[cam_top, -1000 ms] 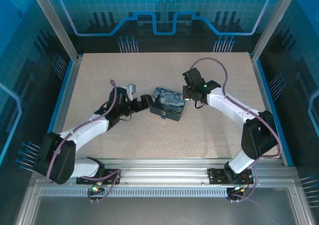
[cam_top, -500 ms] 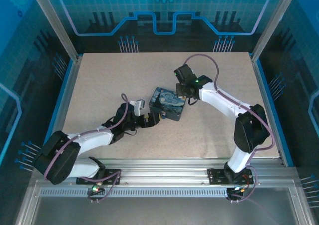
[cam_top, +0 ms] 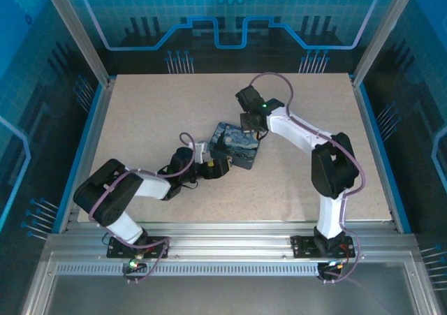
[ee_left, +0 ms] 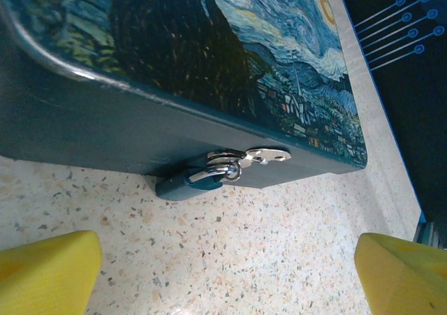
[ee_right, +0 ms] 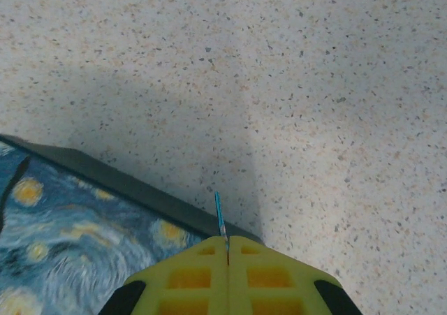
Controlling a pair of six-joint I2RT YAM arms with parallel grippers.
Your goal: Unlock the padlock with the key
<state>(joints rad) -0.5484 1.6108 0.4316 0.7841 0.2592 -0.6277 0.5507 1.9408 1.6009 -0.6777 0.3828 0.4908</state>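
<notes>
Speckled beige tabletop (cam_top: 140, 105) carries everything I am working with. At the centre of the overhead view sits the tin box (cam_top: 237, 145), painted in blue and yellow swirls.

My left gripper (cam_top: 218, 168) hovers low over the table just below and left of the box. In its wrist view the jaws stand wide apart, one yellow pad in each bottom corner, with nothing between them (ee_left: 223, 280). My right gripper (cam_top: 249, 123) hovers at the box's upper right edge. Its wrist view shows the jaws pressed together (ee_right: 227, 248).

The padlock (ee_left: 192, 182) hangs from a silvery hasp on the box's side wall, at the centre of the left wrist view, its body resting on the table. The key (ee_right: 219, 214) is a thin bluish sliver pinched in the right gripper, just above the box's edge.

I judge this to be the approach step. Next, the left jaws should close on the padlock's body to steady it while the right arm brings the key round to the keyhole, which I cannot see.
</notes>
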